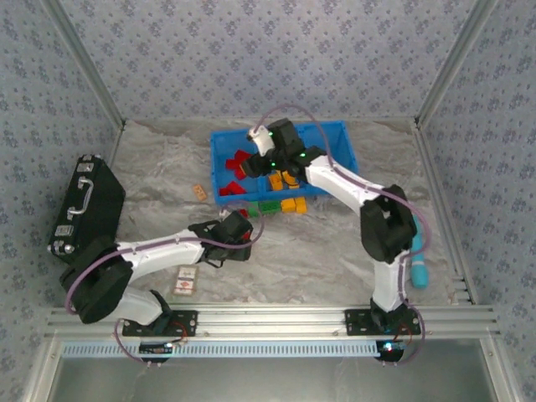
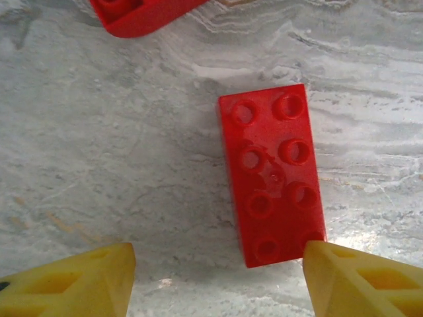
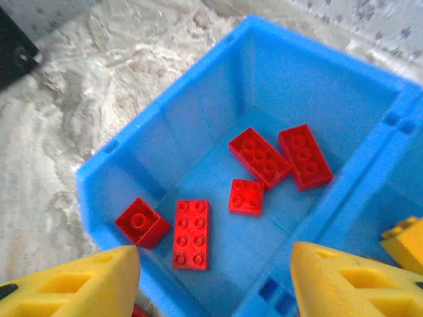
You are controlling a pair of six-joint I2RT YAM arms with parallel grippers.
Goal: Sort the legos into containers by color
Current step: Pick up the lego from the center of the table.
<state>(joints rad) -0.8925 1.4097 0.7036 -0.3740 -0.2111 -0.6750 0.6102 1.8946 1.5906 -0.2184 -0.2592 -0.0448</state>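
The table [image 1: 318, 251] is a marbled grey-white slab. It is enclosed by walls of blue-grey patterned wallpaper [image 1: 251, 50], with a ribbed aluminium rail [image 1: 276, 318] along the near edge.

The left claw [image 2: 218, 277] hangs low over the bare marbling, its yellow fingers spread wide and holding nothing. A glossy red eight-stud plastic brick [image 2: 272, 173] lies flat on the table just ahead of it, studs up. It sits between the two fingers and closer to the one at the right of the wrist view. A second red brick [image 2: 135, 14] lies farther ahead, off to the other side.

The right claw [image 3: 215, 277] is also parted and empty, above the bright blue rectangular plastic bin [image 3: 158, 105]. Below and ahead of it, five red bricks [image 3: 192, 232] rest on the floor of one compartment. An orange-yellow brick [image 3: 403, 241] lies beyond the dividing wall to one side.

A black hard case [image 1: 88, 205] stands well off from the left claw.
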